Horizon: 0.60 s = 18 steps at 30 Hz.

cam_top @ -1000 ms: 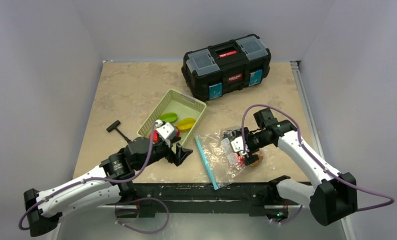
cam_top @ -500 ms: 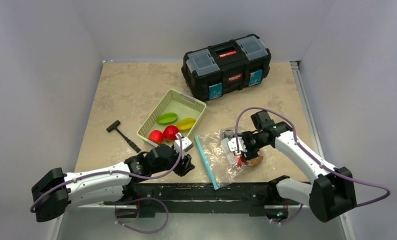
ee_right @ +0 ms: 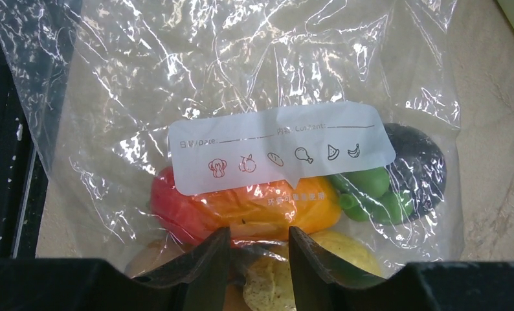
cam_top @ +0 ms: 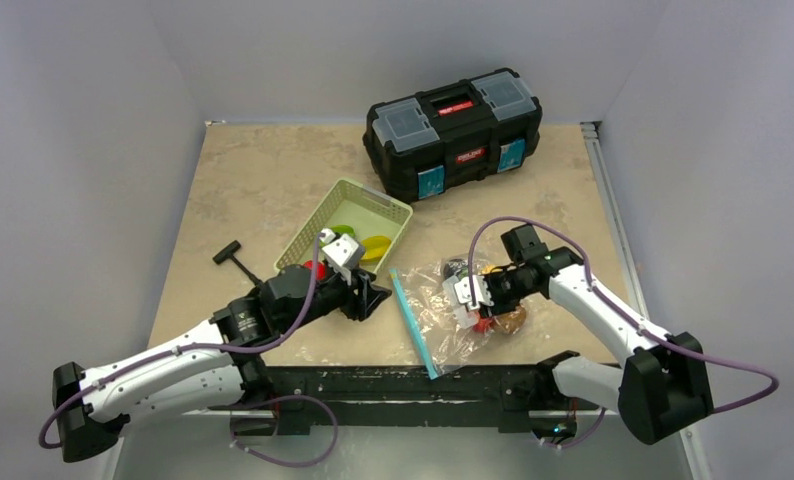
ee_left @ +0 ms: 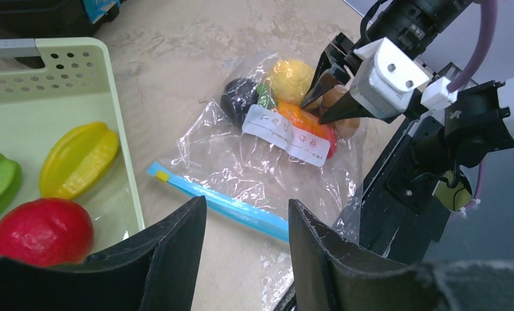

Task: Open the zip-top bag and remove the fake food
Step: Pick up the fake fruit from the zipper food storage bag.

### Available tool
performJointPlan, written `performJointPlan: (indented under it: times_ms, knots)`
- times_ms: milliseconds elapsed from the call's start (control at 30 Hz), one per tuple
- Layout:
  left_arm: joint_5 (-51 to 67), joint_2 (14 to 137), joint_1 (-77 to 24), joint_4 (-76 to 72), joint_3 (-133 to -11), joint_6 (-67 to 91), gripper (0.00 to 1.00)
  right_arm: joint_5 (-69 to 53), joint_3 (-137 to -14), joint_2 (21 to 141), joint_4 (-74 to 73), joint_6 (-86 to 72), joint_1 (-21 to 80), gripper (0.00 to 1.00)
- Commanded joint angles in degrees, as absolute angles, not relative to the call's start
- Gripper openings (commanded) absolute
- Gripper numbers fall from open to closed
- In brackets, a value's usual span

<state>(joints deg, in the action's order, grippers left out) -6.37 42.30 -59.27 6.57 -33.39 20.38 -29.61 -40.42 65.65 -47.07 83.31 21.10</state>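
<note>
The zip-top bag (cam_top: 435, 325) lies flat near the table's front edge, its teal zip strip (cam_top: 410, 318) toward the left arm. Fake food (ee_right: 241, 207) in red, orange, green, yellow and a dark colour is bunched at its closed end. My right gripper (ee_right: 257, 232) sits on that end, its jaws narrowed onto a fold of plastic with a pale speckled piece between them. My left gripper (ee_left: 246, 204) hovers open and empty, just short of the zip strip (ee_left: 222, 204). A red piece (ee_left: 44, 230) and a yellow piece (ee_left: 79, 162) lie in the green basket (ee_left: 122, 149).
A black toolbox (cam_top: 453, 130) stands at the back of the table. A black-handled tool (cam_top: 241, 265) lies left of the basket (cam_top: 373, 205). The black front rail (cam_top: 393, 380) runs just below the bag. Grey walls close in both sides.
My right gripper's jaws have narrowed onto the bag's closed end. My left arm dipped toward the front edge, then came back up beside the basket, its jaws part-closed but empty.
</note>
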Motion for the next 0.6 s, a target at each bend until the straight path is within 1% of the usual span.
performJointPlan:
  times_ms: [0,133,267,400,567]
  knots:
    - [-8.03,42.57,-59.06,12.82,-37.81,19.15,0.48,-29.02,-39.45,65.46,-45.4,81.58,21.32,0.37]
    - [-7.88,42.23,-58.97,13.84,-37.88,18.64,0.45,-29.59,-39.2,65.89,-44.82,80.83,21.32,0.36]
    - [-5.59,42.28,-58.89,11.85,-35.07,19.0,0.4,-30.39,-39.36,66.45,-44.39,80.16,21.33,0.35]
    - [-2.66,45.23,-58.89,6.41,-30.26,21.91,0.32,-28.85,-39.22,68.77,-43.81,79.64,21.36,0.32]
    - [-0.3,52.55,-58.89,-4.18,-25.82,24.85,0.3,-27.75,-39.1,72.12,-42.89,78.93,21.3,0.3]
